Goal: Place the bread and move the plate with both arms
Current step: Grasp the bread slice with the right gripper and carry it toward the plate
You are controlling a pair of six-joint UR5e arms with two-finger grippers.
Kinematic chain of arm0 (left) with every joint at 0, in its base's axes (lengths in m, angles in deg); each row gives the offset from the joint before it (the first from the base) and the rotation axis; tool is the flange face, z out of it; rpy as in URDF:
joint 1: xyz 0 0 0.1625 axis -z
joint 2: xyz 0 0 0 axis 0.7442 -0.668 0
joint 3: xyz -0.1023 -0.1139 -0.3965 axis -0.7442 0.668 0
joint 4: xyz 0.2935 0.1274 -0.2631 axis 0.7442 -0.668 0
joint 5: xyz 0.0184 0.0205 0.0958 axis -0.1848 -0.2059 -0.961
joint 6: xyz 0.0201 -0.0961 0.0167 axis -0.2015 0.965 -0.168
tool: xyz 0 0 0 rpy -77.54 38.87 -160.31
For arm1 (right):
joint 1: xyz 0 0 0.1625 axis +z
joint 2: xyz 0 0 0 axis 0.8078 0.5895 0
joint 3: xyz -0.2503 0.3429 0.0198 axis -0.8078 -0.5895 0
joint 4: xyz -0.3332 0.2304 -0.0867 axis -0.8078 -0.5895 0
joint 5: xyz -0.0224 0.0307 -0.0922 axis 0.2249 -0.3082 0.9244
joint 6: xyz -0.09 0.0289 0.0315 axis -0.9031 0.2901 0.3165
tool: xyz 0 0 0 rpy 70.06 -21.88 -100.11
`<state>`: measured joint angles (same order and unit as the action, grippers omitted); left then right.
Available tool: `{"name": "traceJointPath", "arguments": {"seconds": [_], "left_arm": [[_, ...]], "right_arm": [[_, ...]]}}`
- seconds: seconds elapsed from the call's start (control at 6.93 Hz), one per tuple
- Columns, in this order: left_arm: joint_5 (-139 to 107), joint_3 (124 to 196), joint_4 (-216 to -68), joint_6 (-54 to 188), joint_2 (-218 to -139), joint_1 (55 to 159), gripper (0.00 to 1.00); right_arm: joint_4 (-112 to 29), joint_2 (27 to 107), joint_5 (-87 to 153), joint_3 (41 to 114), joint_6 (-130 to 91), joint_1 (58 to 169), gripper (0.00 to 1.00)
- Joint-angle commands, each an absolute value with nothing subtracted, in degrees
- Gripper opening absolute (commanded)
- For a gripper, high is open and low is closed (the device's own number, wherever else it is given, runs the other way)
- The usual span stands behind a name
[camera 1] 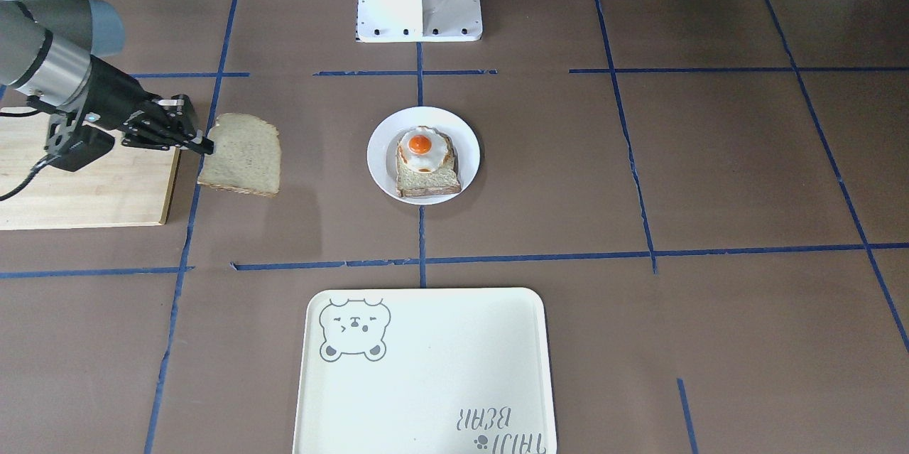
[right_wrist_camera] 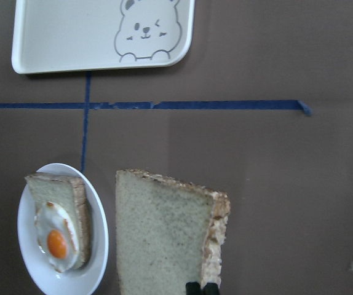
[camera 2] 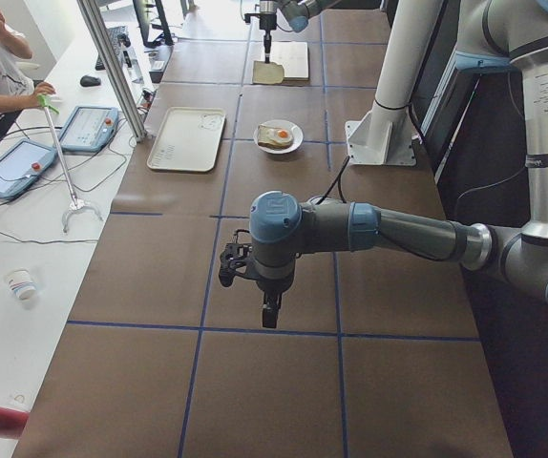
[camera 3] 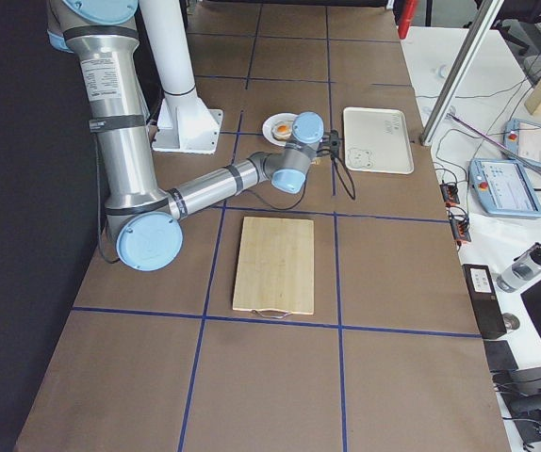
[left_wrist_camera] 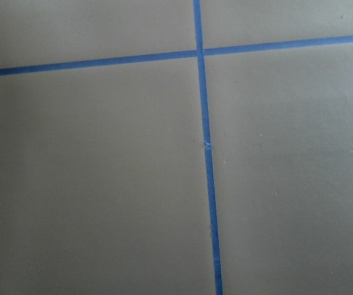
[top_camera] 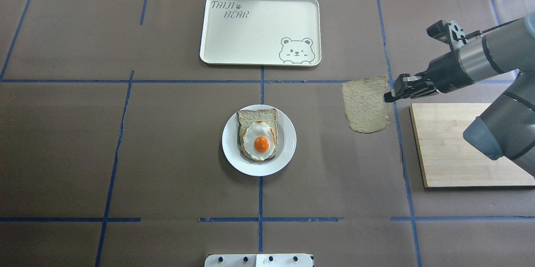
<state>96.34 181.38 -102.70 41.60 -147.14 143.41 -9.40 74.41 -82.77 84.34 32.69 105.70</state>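
Brown table [top_camera: 167,154]; flat, tan, speckled bread [top_camera: 365,104]

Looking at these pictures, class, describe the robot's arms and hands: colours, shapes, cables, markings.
The right arm and left arm are silver-grey tubes with light blue joint caps. The right hand and left hand are black and two-fingered. A black cable trails by the right wrist; white labels mark the upper arms.

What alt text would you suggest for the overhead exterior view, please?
The right arm's black two-finger gripper holds a tan speckled slice of bread by its edge over the brown table, between a wooden board and a round white plate bearing egg-topped bread. A cream bear tray lies beyond.
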Motion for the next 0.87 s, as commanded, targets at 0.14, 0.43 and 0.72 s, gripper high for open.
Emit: {"name": "traceJointPath", "arguments": {"seconds": [0.14,0.43,0.72], "left_arm": [[97.5,182.5,-102.4,41.7,-146.8,143.4,1.0],[97.6,182.6,-102.3,41.7,-146.8,143.5,1.0],[97.7,182.6,-102.3,41.7,-146.8,143.4,1.0]], "right_arm": [[-9.4,62.3,-73.7,81.0,42.0,95.6,0.0],[-9.4,56.7,-70.5,76.0,43.9,92.6,0.0],[-9.3,56.1,-69.1,74.8,44.7,90.1,0.0]]}}
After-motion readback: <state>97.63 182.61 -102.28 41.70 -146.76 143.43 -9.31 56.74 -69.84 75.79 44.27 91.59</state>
